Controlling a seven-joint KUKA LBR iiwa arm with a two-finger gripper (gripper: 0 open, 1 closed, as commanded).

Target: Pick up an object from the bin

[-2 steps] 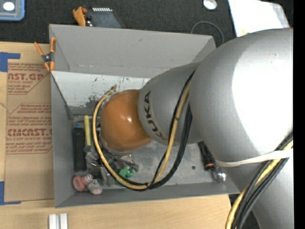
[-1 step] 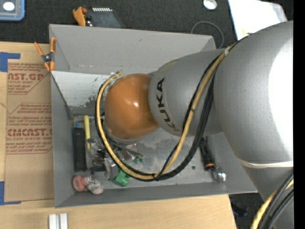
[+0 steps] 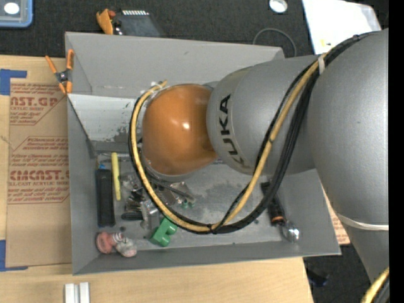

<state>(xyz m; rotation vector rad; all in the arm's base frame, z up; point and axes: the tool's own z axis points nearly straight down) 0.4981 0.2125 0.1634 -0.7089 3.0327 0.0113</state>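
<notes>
A grey metal bin [image 3: 81,188] with sloping walls sits on a surface that is black beyond its far edge and pale wood along its near edge. The bin's floor is scuffed and dusted with whitish marks, most of all near the middle. Along the left wall lies a long black bar [image 3: 104,197] with flat faces, and just beside it, closer to the centre, is a thin yellow stick [image 3: 116,175], both running from the far side toward the near side. In the near-left corner rests a lumpy pink and red thing [image 3: 113,243] with a soft, rounded look. A little to its right, close to the near wall, is a bright green block [image 3: 163,232] with squared edges. Between the yellow stick and the green block is a small heap [image 3: 136,201] of black and silvery bits, too tangled to name one by one. Near the near-right corner lie a shiny silver rounded piece [image 3: 290,233] and, just beside it, a small black and red piece [image 3: 275,218]. The smooth grey arm [image 3: 284,125] reaches in from the right and ends in a glossy orange domed cover [image 3: 173,128] above the bin's left half. A yellow cable [image 3: 142,175] and a black one loop round the dome and hang low over the floor. Below the dome the gripper [image 3: 169,193] points down, just beside the small heap and closest to its silvery bits. Whether it is spread or closed cannot be told.
</notes>
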